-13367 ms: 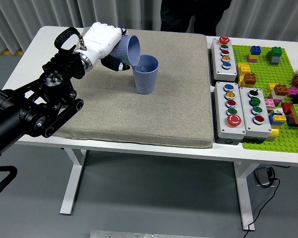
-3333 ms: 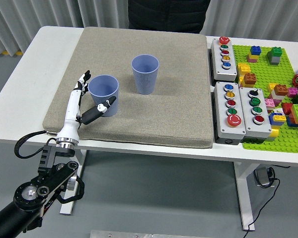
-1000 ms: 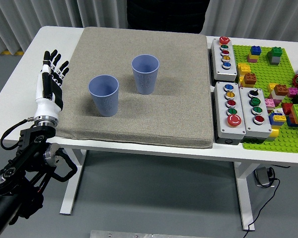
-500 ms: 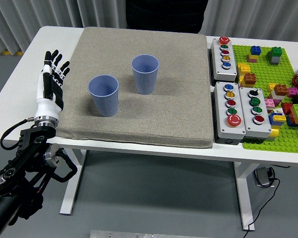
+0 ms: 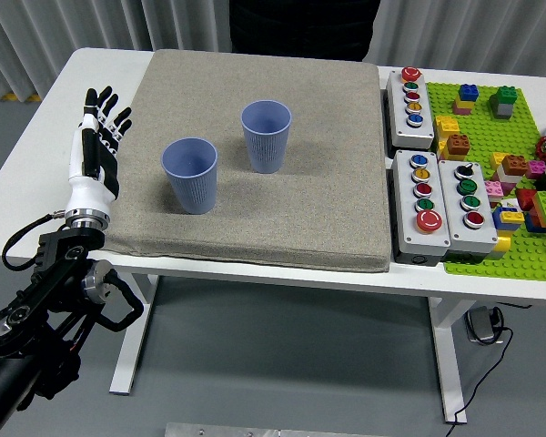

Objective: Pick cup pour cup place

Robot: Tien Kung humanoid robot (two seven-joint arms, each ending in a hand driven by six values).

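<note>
Two blue ribbed cups stand upright on the grey mat (image 5: pixel 282 209). One cup (image 5: pixel 191 175) is toward the mat's left side, the other cup (image 5: pixel 266 136) is behind it to the right. My left hand (image 5: pixel 98 137) is held flat over the table's left edge, fingers spread and pointing away from me, holding nothing. It is well left of the near cup and apart from it. The right arm does not show.
Three grey button boxes (image 5: pixel 441 205) lie right of the mat. A green baseplate (image 5: pixel 505 173) with several coloured bricks fills the far right. A person in dark clothes (image 5: pixel 305 23) stands at the table's far side.
The cup that was tipped over the other now stands alone on the mat. My left hand let it go, drew back to the left edge, and over the last second shifted slightly forward.
</note>
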